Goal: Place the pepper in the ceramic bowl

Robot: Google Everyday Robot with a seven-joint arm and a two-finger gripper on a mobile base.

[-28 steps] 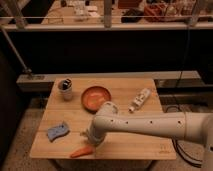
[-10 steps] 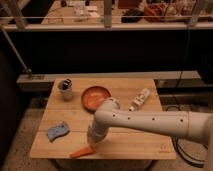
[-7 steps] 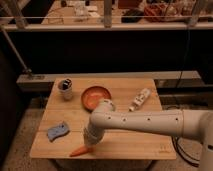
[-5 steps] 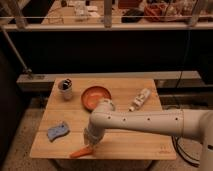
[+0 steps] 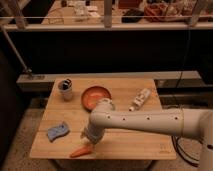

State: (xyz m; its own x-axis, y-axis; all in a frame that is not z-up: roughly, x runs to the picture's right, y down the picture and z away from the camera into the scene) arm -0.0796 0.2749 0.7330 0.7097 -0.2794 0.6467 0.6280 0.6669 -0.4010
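On the wooden table (image 5: 127, 146), the pepper (image 5: 80, 152) lies just beside the gripper (image 5: 90, 142), grip unclear.

Dim, warm light falls from above onto the wooden worktop (image 5: 135, 146), the brightest surface in view. Beyond its far edge the scene sinks into near-black, and only the clutter at the far top catches a yellowish glow. The white arm (image 5: 150, 122) reflects the most light and looks slightly washed out. The claw (image 5: 90, 141), low at the near left just above the pepper (image 5: 80, 152), is greyer and shaded. Shadows on the worktop are faint and soft-edged.
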